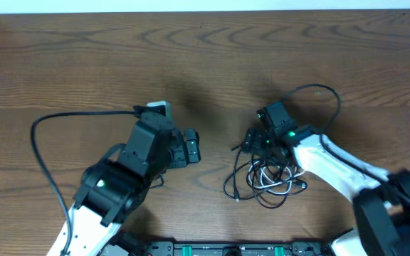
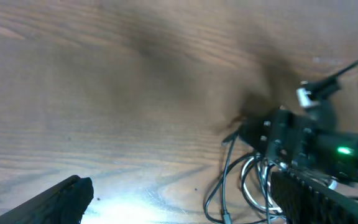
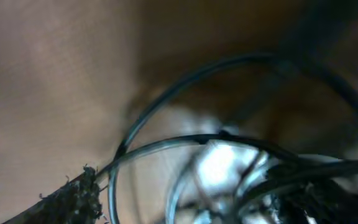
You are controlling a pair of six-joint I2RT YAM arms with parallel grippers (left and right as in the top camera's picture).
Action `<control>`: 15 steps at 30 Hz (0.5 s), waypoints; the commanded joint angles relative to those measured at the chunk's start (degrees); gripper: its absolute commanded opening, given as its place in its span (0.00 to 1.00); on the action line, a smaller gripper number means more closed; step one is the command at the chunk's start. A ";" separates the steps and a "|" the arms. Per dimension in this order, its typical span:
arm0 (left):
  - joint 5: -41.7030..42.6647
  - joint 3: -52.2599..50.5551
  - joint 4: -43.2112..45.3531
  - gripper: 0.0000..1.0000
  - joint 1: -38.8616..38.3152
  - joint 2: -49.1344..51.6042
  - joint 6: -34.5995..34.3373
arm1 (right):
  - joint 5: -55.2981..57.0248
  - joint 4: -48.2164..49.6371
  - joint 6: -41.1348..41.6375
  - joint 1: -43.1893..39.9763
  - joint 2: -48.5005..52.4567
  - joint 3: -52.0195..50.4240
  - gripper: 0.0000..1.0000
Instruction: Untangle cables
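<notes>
At the left of the counter (image 1: pixel 84 57) my left gripper (image 1: pixel 188 147) hangs high over bare wood. Its wrist view shows one finger (image 2: pixel 67 196) at the lower left corner and the other far across the frame, so it is spread wide and holds nothing. A strip of plain wood lies between it and the work. To the right, near the front edge, the cables (image 1: pixel 265 181) sit in one small heap, with thin black loops laid over and through each other. One black loop (image 1: pixel 228 186) bulges out at the heap's left side. My right gripper (image 1: pixel 255 141) is down on the far edge of that heap. In its blurred wrist view the fingers (image 3: pixel 73 196) stand apart with several strands arching between them, and I judge nothing is pinched yet. The white cable (image 1: pixel 276 181) curls inside the heap, just near of that gripper. These cords look light, limp and smooth. They will slide through a loose pinch, and a pull on one will drag the whole knot along. I would take a single strand at a stiff plug or on the free outer loop, pin the heap with my other gripper, and draw slowly, since the small connectors could snag.
</notes>
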 commanded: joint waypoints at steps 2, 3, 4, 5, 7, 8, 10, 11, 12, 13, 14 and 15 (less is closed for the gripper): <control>-2.45 0.35 -0.79 0.97 0.33 -1.79 -0.31 | -1.01 5.84 -0.52 0.28 3.17 -0.09 0.59; -2.45 0.35 -1.03 0.98 0.33 -1.92 -0.31 | -0.98 6.71 -0.57 0.28 3.34 -0.09 0.45; -2.45 0.35 -1.33 0.97 0.33 -1.97 -0.31 | -1.01 7.43 -1.14 0.28 3.34 -0.09 0.27; -2.45 0.35 -1.64 0.97 0.31 -1.97 -0.31 | -1.53 8.37 -2.21 0.26 3.17 0.00 0.15; -2.47 0.35 -2.23 0.97 0.33 -1.88 -0.28 | -4.52 10.34 -5.42 0.13 2.27 0.79 0.01; -2.49 0.35 -2.32 0.97 0.33 -1.86 -0.28 | -6.58 11.13 -7.04 -0.02 1.55 1.60 0.01; -2.99 0.35 -2.40 0.97 0.33 -1.86 -0.31 | -11.26 12.13 -9.53 -0.63 -0.37 4.15 0.01; -3.78 0.35 -2.43 0.97 0.33 -1.92 -0.31 | -13.11 12.26 -10.36 -0.96 -1.44 5.60 0.01; -4.83 0.35 -2.45 0.97 0.33 -2.01 -0.31 | -14.95 12.26 -11.65 -1.27 -2.64 7.06 0.01; -6.25 0.35 -2.45 0.97 0.33 -2.10 -0.31 | -16.96 12.20 -13.57 -1.38 -3.87 8.50 0.01; -8.13 0.35 -2.43 0.97 0.33 -2.25 -0.33 | -19.43 11.82 -16.48 -1.40 -5.33 9.94 0.01; -9.73 0.35 -2.40 0.97 0.33 -2.45 -0.35 | -21.55 11.28 -18.91 -1.38 -6.60 10.91 0.01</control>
